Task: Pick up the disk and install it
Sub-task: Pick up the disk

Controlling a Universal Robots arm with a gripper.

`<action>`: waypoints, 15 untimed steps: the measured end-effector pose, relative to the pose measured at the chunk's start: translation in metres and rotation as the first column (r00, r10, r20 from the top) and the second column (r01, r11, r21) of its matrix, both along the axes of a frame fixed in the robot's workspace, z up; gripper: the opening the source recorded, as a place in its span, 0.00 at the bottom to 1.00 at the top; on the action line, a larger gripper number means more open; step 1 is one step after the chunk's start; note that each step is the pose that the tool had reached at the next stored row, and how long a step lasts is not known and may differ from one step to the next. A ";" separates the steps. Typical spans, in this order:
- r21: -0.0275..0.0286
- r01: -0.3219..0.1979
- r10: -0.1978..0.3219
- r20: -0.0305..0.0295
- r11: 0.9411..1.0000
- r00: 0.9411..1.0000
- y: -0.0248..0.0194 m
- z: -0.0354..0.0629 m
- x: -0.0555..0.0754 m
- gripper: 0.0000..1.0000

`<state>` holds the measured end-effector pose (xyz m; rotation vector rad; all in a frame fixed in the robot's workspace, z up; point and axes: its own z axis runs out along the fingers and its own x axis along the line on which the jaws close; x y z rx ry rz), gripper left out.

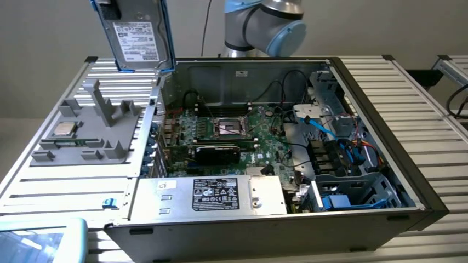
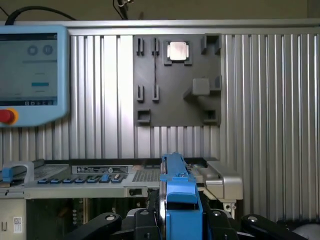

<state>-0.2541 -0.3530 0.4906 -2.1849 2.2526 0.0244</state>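
The gripper [image 2: 181,220] is clamping the disk [image 1: 136,39] by its blue frame and holding it upright in the air over the computer case's [image 1: 387,142] far corner on the exterior view's left, so the pick-up is looking done while the installing is remaining.

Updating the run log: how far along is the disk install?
Done: pickup; the blue-framed silver-grey rectangular disk is in the air near the open black computer case. In hand: the gripper is clamped on it. Left: install; it is not yet in the case.
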 end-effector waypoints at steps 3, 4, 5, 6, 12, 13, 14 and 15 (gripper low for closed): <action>0.000 0.000 0.000 0.000 1.000 1.000 -0.0027 0.0011 0.013 0.37; 0.000 0.000 0.000 0.000 1.000 1.000 -0.0038 0.0015 0.018 0.37; 0.000 0.000 0.000 0.000 1.000 1.000 -0.0052 0.0019 0.021 0.37; 0.000 0.000 0.000 0.000 1.000 1.000 -0.0071 0.0024 0.025 0.37; 0.000 0.000 0.000 0.000 1.000 1.000 -0.0217 0.0041 0.043 0.37; 0.000 0.000 0.000 0.000 1.000 1.000 -0.0242 0.0043 0.046 0.37; 0.000 0.000 0.000 0.000 1.000 1.000 -0.0265 0.0045 0.049 0.37; 0.000 0.000 0.000 0.000 1.000 1.000 -0.0285 0.0047 0.053 0.37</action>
